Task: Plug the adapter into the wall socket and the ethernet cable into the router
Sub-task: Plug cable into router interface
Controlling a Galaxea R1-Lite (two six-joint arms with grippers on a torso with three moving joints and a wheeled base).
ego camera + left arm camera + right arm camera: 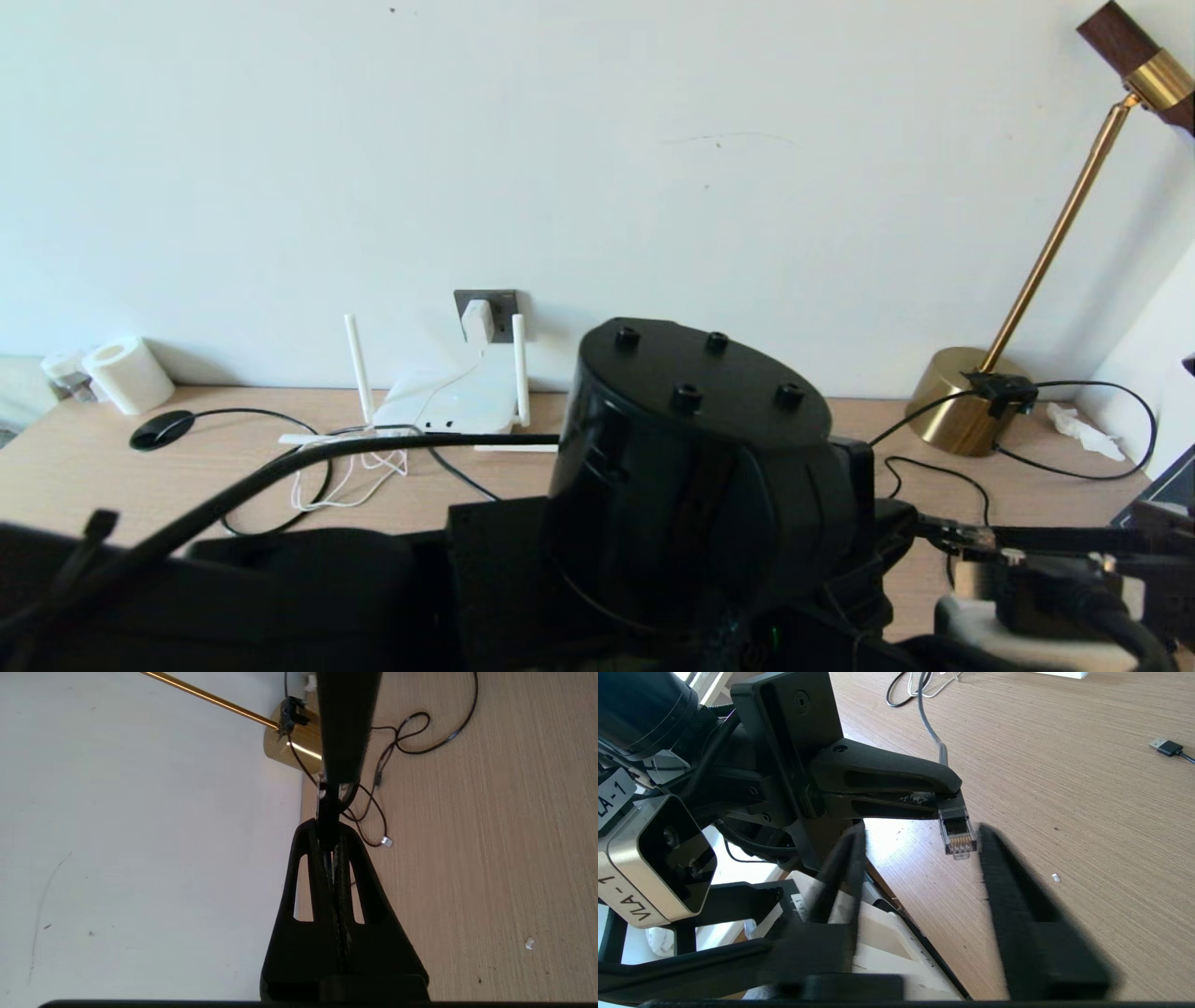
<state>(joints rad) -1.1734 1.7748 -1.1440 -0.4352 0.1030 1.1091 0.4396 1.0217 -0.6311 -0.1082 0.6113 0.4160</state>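
The white adapter sits in the dark grey wall socket at the back, its thin white cord dropping to the white router below it. My left gripper is shut on the black boot of the ethernet cable, low over the desk at the front right. The cable's clear plug tip sticks out past the fingers. My right gripper is open around that tip, which lies close to one finger. In the right wrist view the left gripper pinches the boot.
A brass lamp with thin black cables stands at the back right, beside a crumpled tissue. A paper roll and a black oval object lie at the back left. A loose USB plug rests on the wooden desk.
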